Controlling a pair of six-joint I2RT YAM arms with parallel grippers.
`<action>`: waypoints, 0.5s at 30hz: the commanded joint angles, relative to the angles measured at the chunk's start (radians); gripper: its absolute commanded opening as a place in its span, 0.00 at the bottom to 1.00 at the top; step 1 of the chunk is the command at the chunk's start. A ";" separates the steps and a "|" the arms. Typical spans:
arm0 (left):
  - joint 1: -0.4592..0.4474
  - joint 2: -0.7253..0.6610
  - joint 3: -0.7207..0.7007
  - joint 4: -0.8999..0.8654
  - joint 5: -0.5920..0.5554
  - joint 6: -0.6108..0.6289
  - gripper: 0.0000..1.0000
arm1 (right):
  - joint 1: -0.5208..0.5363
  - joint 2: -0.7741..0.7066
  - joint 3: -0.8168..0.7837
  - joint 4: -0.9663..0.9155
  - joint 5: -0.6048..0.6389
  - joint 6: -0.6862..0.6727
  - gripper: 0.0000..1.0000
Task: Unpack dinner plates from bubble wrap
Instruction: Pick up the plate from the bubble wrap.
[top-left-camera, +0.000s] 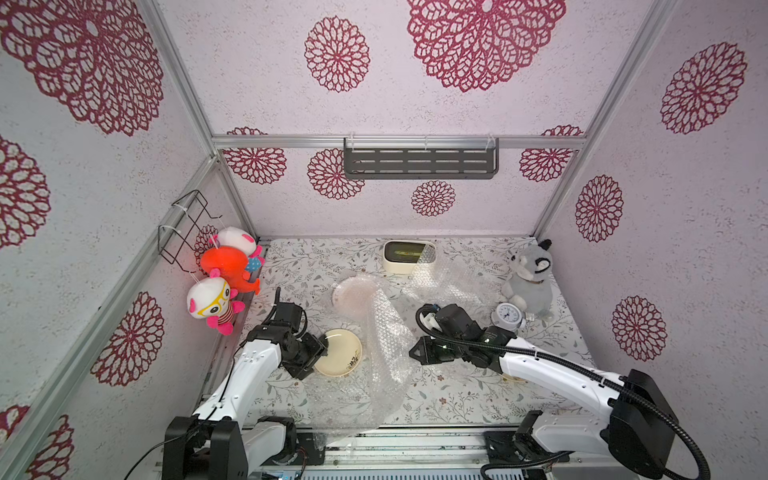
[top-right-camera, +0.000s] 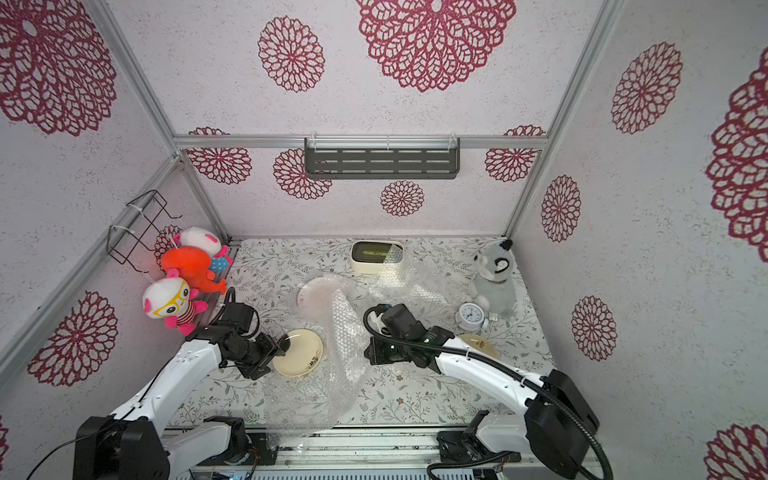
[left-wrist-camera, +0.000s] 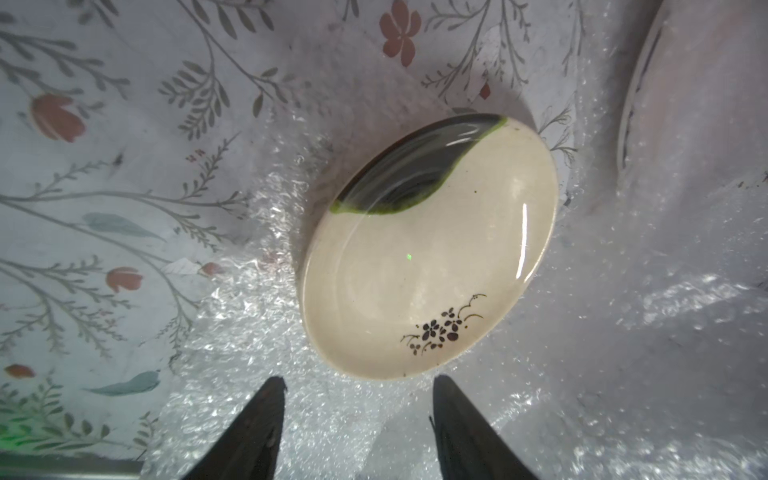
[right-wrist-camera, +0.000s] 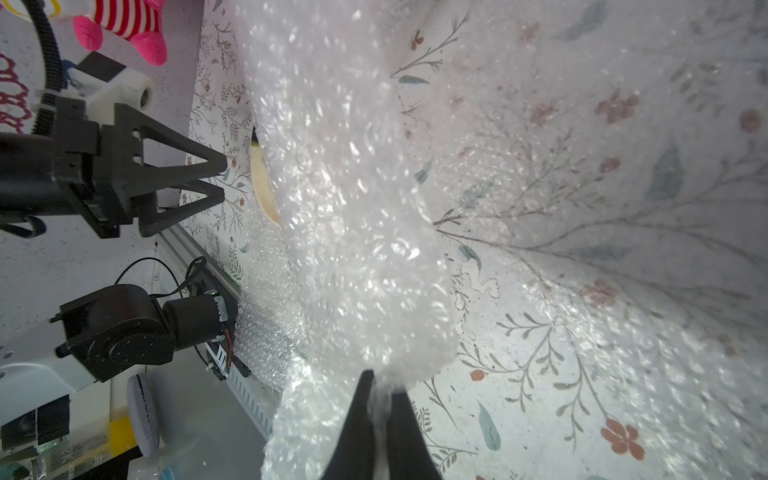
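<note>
Beside the cream plate (left-wrist-camera: 428, 257): left gripper (left-wrist-camera: 359, 379), jaws apart, holding nothing | right gripper (right-wrist-camera: 380, 384): clamped tight on the bubble wrap (right-wrist-camera: 353, 208)

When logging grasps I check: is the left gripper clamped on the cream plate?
No, the left gripper stands open, the cream plate lying just ahead of its fingers.

Glossy cream ceramic plate (left-wrist-camera: 428, 257), clear crinkly plastic bubble wrap (right-wrist-camera: 353, 249), matt black fingers (left-wrist-camera: 249, 436)
</note>
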 joint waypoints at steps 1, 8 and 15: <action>0.010 0.015 -0.023 0.072 -0.015 0.012 0.60 | 0.002 -0.013 0.006 -0.009 -0.008 0.006 0.08; 0.013 0.098 -0.050 0.158 -0.019 0.011 0.56 | 0.002 0.005 0.024 -0.026 -0.020 -0.016 0.10; 0.014 0.141 -0.067 0.197 -0.023 0.023 0.51 | 0.001 -0.011 0.018 -0.033 -0.045 -0.031 0.27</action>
